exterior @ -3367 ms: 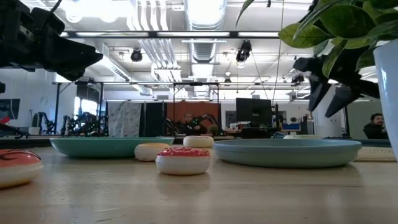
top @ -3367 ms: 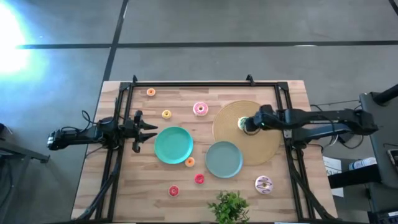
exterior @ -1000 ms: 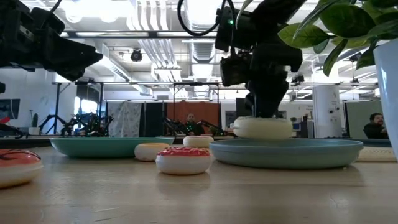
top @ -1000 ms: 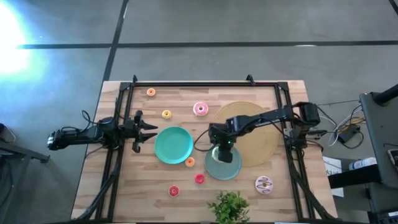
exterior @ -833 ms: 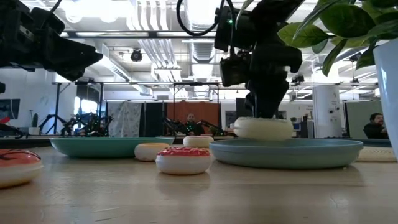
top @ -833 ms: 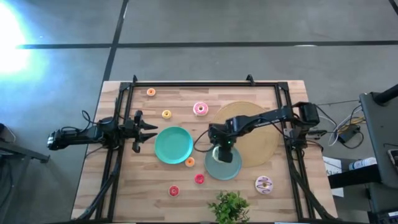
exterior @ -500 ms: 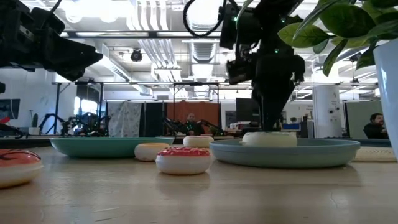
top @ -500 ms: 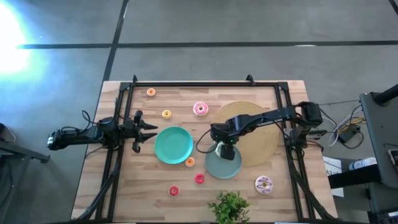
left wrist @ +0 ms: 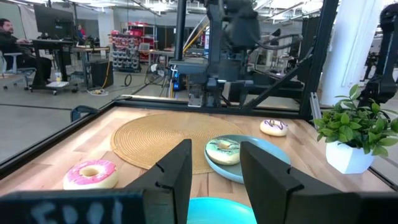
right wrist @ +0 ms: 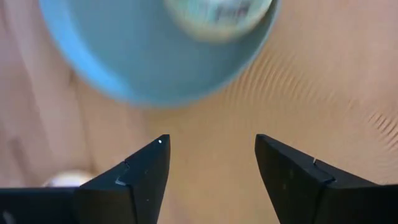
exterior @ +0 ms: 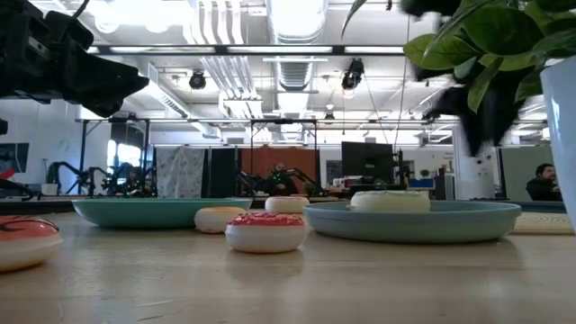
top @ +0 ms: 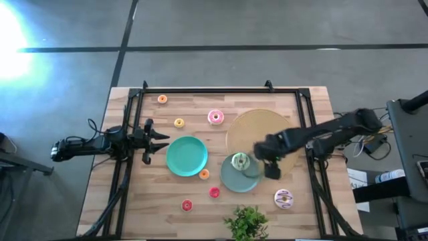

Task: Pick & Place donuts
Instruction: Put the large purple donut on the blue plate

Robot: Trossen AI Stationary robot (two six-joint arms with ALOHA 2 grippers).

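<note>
Green-iced donut is seen lying on the grey-blue plate, toward the plate's 12 o'clock rim; the same donut is visible on that plate in the left wrist view and as a pale ring in the low view. Right gripper is found at the plate's 3 o'clock edge, over the lower part of the woven mat; its fingers are spread wide apart with nothing between them, the plate rim and mat being seen through the gap.

Left gripper is parked at 9 o'clock of the teal plate, fingers parted and holding nothing.

Other donuts noted on the wooden surface:
- pink-iced donut at 1 o'clock of the teal plate, just off the mat's 9 o'clock edge
- white-purple donut at 4 o'clock of the grey-blue plate
- small orange one near the far rail
- small yellow one at 11 o'clock of the teal plate
- small orange one touching the teal plate's 5 o'clock rim
- two small red ones nearer the front edge

Potted plant is noted at the front edge
</note>
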